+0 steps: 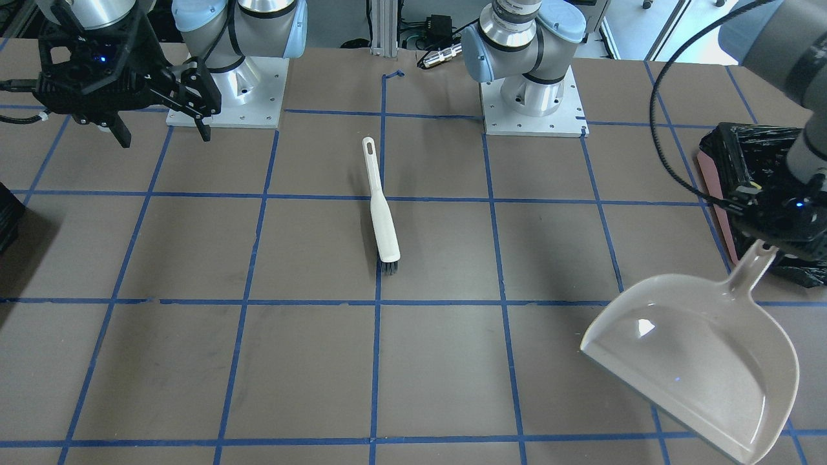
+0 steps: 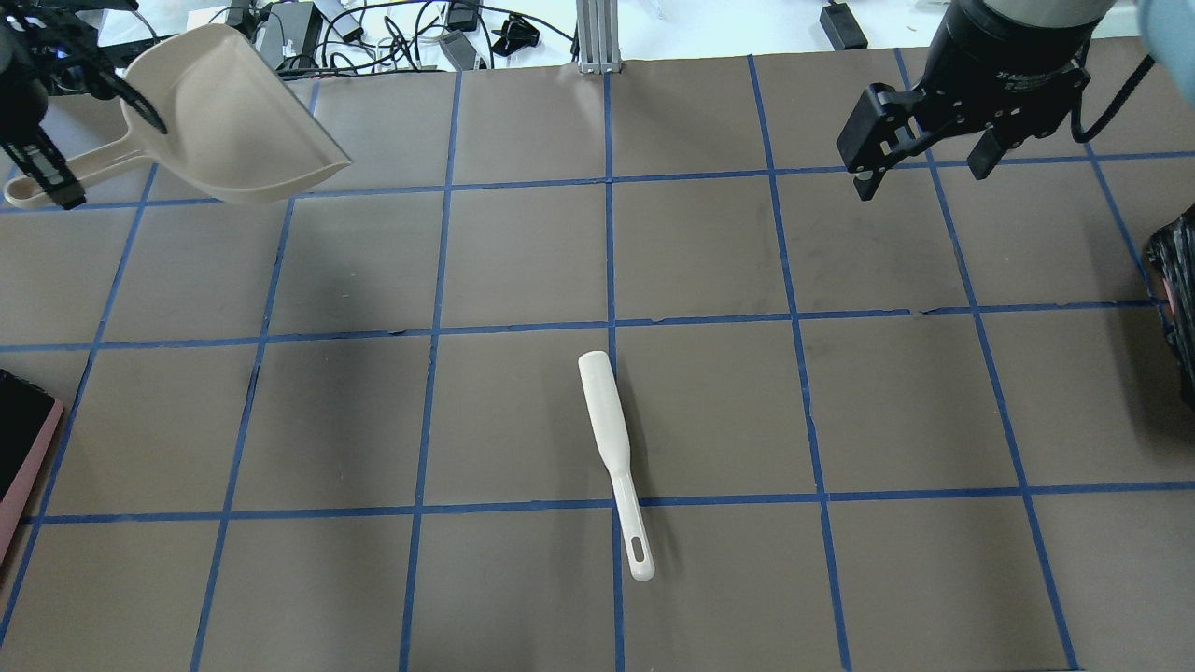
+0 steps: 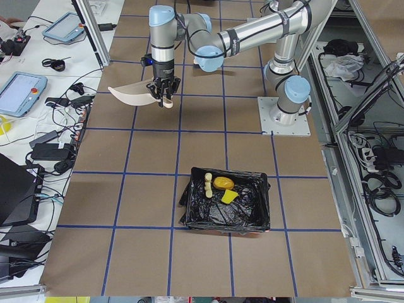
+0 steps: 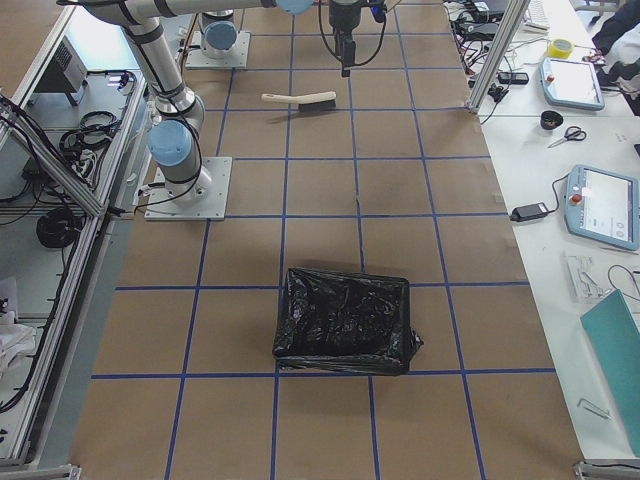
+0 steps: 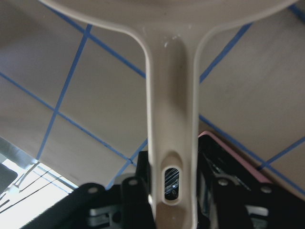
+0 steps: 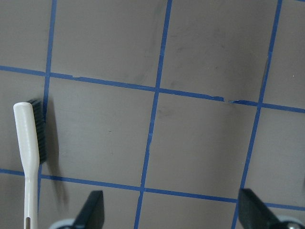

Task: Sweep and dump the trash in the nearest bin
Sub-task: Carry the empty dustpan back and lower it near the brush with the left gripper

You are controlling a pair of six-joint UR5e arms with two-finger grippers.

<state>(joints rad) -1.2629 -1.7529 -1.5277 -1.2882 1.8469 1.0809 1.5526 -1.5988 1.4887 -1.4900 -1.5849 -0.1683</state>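
My left gripper (image 1: 769,240) is shut on the handle of the beige dustpan (image 1: 698,368) and holds it tilted above the table, beside the pink bin (image 1: 714,200) with its black bag. The left wrist view shows the handle (image 5: 171,119) between the fingers. In the exterior left view the three trash pieces lie inside the bin (image 3: 252,218): the potato-like piece (image 3: 223,183), the sponge piece (image 3: 228,197) and the pale croissant-like piece (image 3: 207,184). My right gripper (image 2: 920,173) is open and empty, high over the far side of the table.
A white hand brush (image 2: 611,448) with dark bristles lies flat mid-table; it also shows in the right wrist view (image 6: 28,157). A second black-bagged bin (image 4: 345,320) stands at the table's right end. Blue tape lines grid the brown tabletop.
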